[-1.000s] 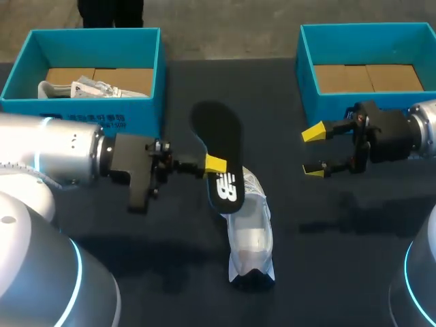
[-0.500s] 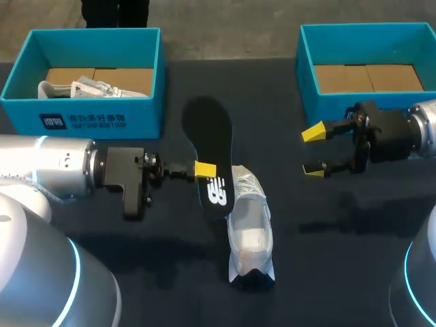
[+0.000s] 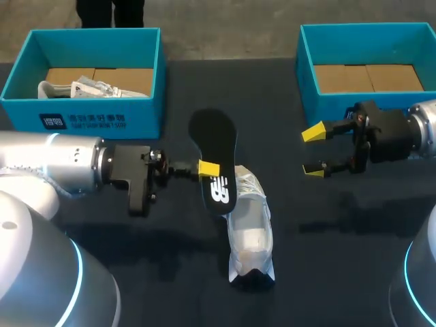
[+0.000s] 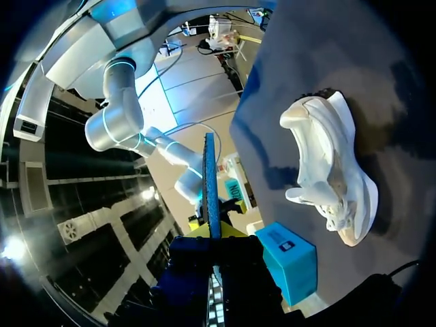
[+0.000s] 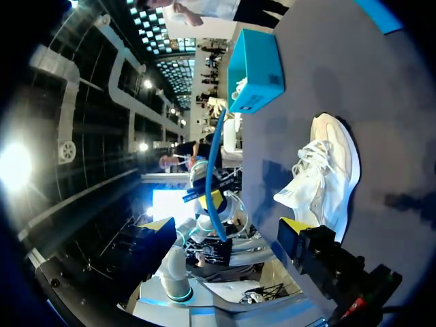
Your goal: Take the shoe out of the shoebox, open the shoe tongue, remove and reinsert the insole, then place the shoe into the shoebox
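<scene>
**Over the shoe: insole pinched at one edge, nothing steadying the shoe**

At mid-table, between the two blue boxes, the left gripper [image 3: 208, 167] is closed on the long edge of the insole [image 3: 216, 163]. It holds the insole up over the table, with the insole's near end over the laced end of the shoe [image 3: 249, 231]. Whether insole and shoe touch cannot be told. The right gripper [image 3: 313, 151] hangs well apart from both with its fingers spread and nothing between them.

The main risk, as I judge it, lies in putting the insole back. It is thin and bendy and gripped at one side only, so it may twist in the pinch, buckle, or slip free when its end meets the shoe. The shoe lies loose on the table with nothing bracing it. A push from the insole could slide or roll it instead of going inside. Laces and tongue may also snag the leading end.

The insole is black on its upper face with a white mark, and its edge looks blue in the wrist views. The shoe is white with pale laces, and it stands upright on its sole on the dark table [image 3: 136, 272], outside both boxes.
</scene>
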Motion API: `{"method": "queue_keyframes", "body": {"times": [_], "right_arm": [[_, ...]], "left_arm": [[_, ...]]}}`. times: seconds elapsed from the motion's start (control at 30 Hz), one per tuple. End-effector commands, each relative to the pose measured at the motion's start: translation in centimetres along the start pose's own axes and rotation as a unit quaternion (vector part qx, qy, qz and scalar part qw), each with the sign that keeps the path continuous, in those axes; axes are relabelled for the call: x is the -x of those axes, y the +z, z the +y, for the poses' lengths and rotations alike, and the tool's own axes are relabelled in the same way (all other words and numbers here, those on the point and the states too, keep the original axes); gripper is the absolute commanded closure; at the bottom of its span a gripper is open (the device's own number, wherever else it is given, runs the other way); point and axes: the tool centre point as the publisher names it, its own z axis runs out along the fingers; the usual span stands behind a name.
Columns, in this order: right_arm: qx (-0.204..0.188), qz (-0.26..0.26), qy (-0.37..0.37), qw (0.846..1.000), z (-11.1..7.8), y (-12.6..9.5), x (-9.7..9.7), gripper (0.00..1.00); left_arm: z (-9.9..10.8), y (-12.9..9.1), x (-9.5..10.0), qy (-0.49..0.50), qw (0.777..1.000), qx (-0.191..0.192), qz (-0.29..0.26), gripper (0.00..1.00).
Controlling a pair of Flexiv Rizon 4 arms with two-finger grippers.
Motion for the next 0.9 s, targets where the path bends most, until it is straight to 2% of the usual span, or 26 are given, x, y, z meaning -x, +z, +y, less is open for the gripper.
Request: {"method": "queue_keyframes", "body": {"times": [0.03,0.57,0.9], "right_arm": [[0.001,0.000,0.000,1.000,0.0,0.1,0.1,0.00],[-0.037,-0.007,-0.036,0.999,2.9,4.3,-0.1,0.00],[-0.037,-0.007,-0.036,0.999,2.9,4.3,-0.1,0.00]], "left_arm": [[0.0,0.1,-0.1,0.001,1.000,0.000,-0.001,1.00],[0.0,0.1,-0.1,0.001,1.000,0.000,-0.001,1.00],[0.0,0.1,-0.1,0.001,1.000,0.000,-0.001,1.00]]}}
